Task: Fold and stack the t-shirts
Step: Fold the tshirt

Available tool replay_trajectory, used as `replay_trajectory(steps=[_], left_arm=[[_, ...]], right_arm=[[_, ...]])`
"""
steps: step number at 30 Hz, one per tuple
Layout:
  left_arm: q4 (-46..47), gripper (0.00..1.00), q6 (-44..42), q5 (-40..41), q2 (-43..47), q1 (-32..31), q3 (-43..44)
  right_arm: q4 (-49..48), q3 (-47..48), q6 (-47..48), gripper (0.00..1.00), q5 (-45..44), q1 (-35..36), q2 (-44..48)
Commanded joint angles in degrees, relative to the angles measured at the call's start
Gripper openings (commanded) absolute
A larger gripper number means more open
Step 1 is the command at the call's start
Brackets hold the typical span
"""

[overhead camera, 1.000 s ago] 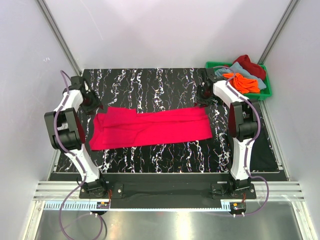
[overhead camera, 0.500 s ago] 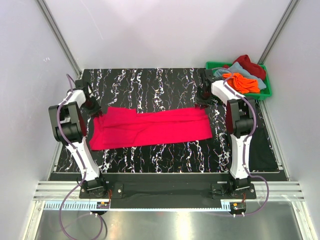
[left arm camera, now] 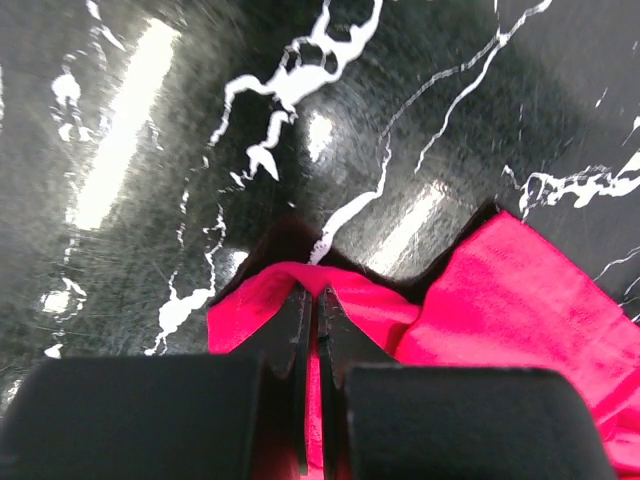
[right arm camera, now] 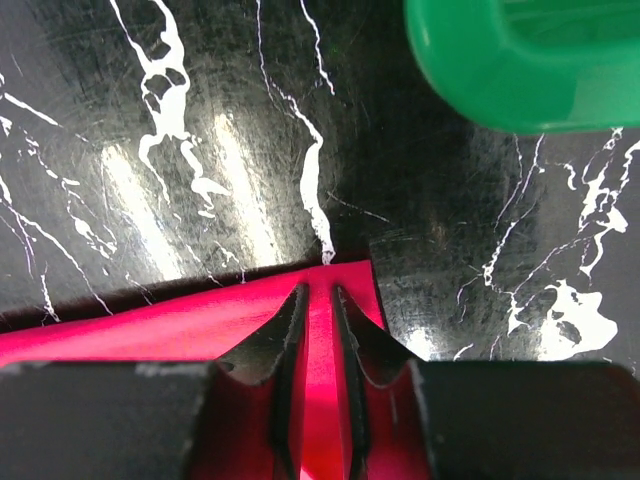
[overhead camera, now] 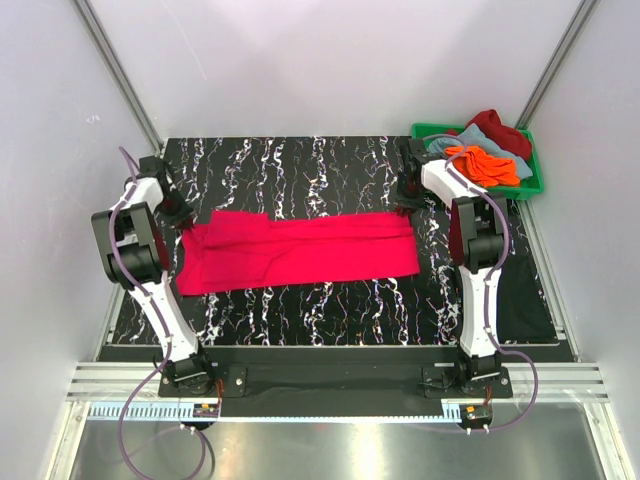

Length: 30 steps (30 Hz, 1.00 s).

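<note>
A pinkish-red t-shirt (overhead camera: 300, 250) lies as a long folded band across the black marbled table (overhead camera: 300, 170). My left gripper (overhead camera: 185, 218) sits at its far left corner. In the left wrist view the left gripper (left arm camera: 312, 292) is shut on a raised pinch of the red t-shirt (left arm camera: 520, 300). My right gripper (overhead camera: 404, 205) is at the far right corner. There the right gripper (right arm camera: 320, 290) has its jaws drawn close, with a narrow strip of the red t-shirt (right arm camera: 150, 330) between them. More t-shirts, orange (overhead camera: 485, 163), grey-blue (overhead camera: 468, 137) and dark red (overhead camera: 500, 128), are piled at the back right.
A green crate (overhead camera: 430, 130) at the back right corner holds the piled shirts; its rounded corner (right arm camera: 520, 60) shows just beyond the right gripper. White walls and metal posts close in the table on three sides. A dark mat (overhead camera: 525, 300) lies by the right arm.
The left jaws have closed on the shirt's left corner after the gripper came down slightly. The right jaws have narrowed over the right corner. The shirt's left end has bunched a little.
</note>
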<state>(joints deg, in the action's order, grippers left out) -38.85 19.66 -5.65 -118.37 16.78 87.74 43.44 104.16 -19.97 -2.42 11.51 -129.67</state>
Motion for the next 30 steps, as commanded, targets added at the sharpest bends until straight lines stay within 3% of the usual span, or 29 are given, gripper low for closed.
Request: replay_trajectory(steps=[1,4,5,6,8,9,12,16,19,21,24,30], left_arm=[[3.7,0.00,1.0,2.5,-0.5,1.0,3.4],[3.7,0.00,1.3,2.1,-0.2,1.1,3.8],[3.7,0.15,1.5,1.8,0.1,1.1,3.8],[3.7,0.24,1.6,1.2,0.6,1.1,3.8],[3.8,0.33,1.9,1.1,2.8,1.0,3.0],[3.6,0.47,1.9,1.6,4.5,1.0,2.4],[3.2,0.60,1.4,2.5,8.7,1.0,1.0],[2.7,0.69,0.3,1.1,13.0,0.9,-0.4],[3.8,0.79,-0.6,-8.1,12.5,0.8,0.2],[4.8,0.79,0.4,-12.3,10.1,-0.5,1.1],[5.4,0.72,1.0,-15.5,5.8,-1.3,3.5],[5.8,0.65,-2.3,-13.8,-0.6,-4.1,9.6]], right_arm=[[1.2,1.9,-0.1,0.21,-3.9,-0.4,-2.6],[2.0,3.8,0.3,0.22,-3.2,-0.4,-3.4],[3.0,4.6,0.5,0.23,-2.8,-0.4,-3.5],[3.5,5.3,0.7,0.23,-2.5,-0.4,-3.6],[4.7,7.1,0.7,0.28,-2.1,-0.4,-3.5],[5.2,7.8,0.6,0.32,-1.9,-0.5,-3.4],[7.6,11.1,0.5,0.44,-0.8,-0.4,-3.1],[9.2,14.5,0.1,0.55,1.5,-0.3,-0.2],[9.5,14.8,-0.5,0.67,4.5,-0.3,2.4],[9.4,14.3,-1.1,0.69,7.4,-0.3,4.2],[9.1,12.3,-2.1,0.69,9.3,0.0,7.2],[6.6,6.2,-2.4,0.67,12.0,0.3,13.6]])
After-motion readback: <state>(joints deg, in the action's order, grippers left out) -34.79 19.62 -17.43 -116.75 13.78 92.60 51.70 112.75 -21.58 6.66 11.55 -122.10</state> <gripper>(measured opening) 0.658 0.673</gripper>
